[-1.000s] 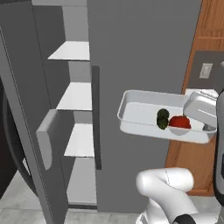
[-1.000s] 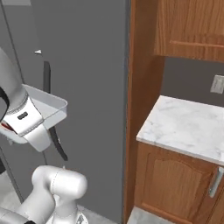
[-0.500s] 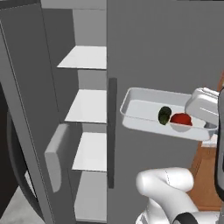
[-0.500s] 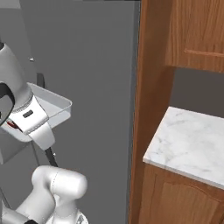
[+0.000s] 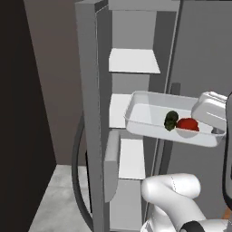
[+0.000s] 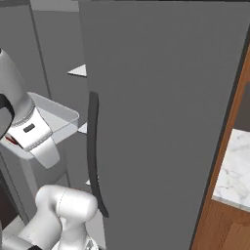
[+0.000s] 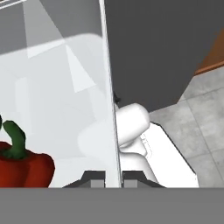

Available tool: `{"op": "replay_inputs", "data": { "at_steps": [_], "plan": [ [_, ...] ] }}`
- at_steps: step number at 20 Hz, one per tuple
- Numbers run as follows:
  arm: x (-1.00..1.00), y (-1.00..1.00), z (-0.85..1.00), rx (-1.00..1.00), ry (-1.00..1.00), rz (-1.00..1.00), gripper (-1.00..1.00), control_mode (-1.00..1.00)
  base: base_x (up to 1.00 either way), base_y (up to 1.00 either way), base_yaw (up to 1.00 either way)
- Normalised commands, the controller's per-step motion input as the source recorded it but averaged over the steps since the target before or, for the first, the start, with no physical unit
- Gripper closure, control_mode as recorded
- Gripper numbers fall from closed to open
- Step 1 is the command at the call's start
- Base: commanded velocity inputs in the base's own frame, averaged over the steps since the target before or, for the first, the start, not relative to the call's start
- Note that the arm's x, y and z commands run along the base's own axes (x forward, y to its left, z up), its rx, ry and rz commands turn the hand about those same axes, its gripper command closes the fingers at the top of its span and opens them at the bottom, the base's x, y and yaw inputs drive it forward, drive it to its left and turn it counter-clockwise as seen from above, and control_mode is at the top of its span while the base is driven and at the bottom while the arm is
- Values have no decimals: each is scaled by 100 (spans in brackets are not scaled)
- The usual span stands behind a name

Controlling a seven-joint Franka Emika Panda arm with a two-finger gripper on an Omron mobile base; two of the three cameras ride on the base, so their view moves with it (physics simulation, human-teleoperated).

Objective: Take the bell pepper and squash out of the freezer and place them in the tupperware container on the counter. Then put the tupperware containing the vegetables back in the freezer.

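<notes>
I hold the tupperware container (image 5: 149,115) level in the air, my gripper (image 7: 110,177) clamped on its right rim, one finger on each side of the wall, so the bell pepper (image 5: 186,123) and squash (image 5: 171,120) stay put on its floor, touching each other. The tray hangs in front of the open freezer (image 5: 131,63), level with its middle shelves (image 5: 133,61). Compared with a second ago, my base has driven left: the freezer opening now sits directly ahead, and the counter (image 6: 237,171) has slid toward the right edge.
</notes>
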Motion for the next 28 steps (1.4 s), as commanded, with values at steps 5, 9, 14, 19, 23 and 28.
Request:
{"op": "replay_inputs", "data": {
  "at_steps": [5, 9, 14, 19, 23, 28],
  "plan": [
    [0, 0, 0, 0, 0, 0, 100, 100, 41, 21, 0],
    [0, 0, 0, 0, 0, 0, 100, 100, 33, 6, 0],
    [0, 0, 0, 0, 0, 0, 100, 100, 58, 11, 0],
    [0, 0, 0, 0, 0, 0, 100, 100, 48, 0, -16],
    [0, 0, 0, 0, 0, 0, 100, 100, 40, 8, -24],
    [0, 0, 0, 0, 0, 0, 100, 100, 37, 38, -22]
  ]
}}
